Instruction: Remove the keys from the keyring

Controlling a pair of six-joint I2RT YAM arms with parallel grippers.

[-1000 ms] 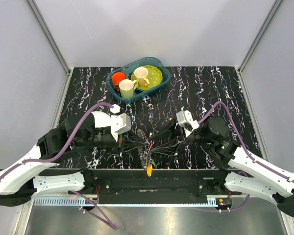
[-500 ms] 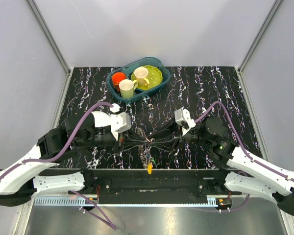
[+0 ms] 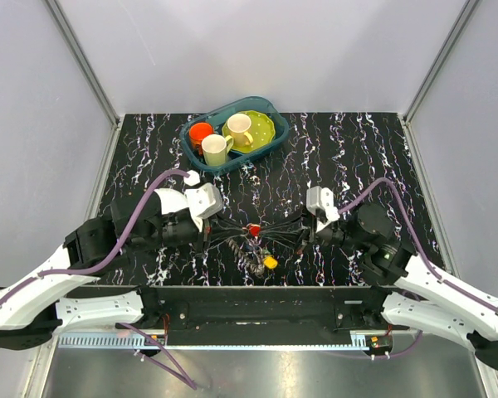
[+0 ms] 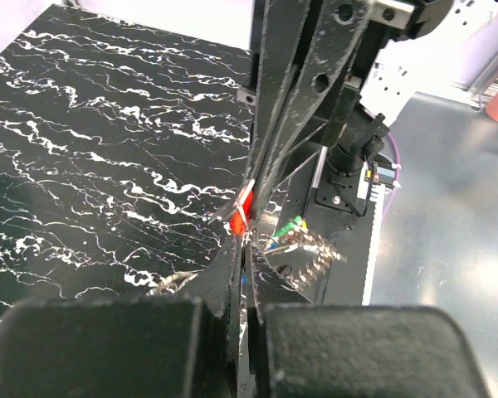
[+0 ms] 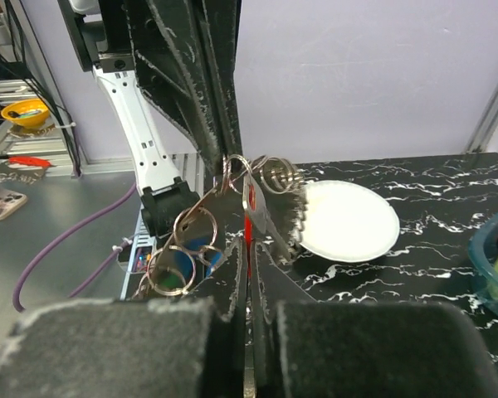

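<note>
A: Room around the fingertips?
B: Tight on the near side. The left gripper and right gripper meet tip to tip over the table, with the black base rail close in front of them. On the far side it's open marble up to the basket, well apart. The side walls are well apart from both wrists.
A: Grip state?
B: Left fingers are pinched closed on the keyring wire. Right fingers are pinched closed too, with the red key sandwiched between the pads.
A: Rest of the keys?
B: The bunch of keys sits just nearside of the tips, with the yellow key on its right-gripper side. Can't tell if it touches the table. In the right wrist view, a white plate lies beyond the tips.
A: Arm pose?
B: Both forearms are low and angled inward from the bases. Fingers are roughly level, pointing straight at each other.
</note>
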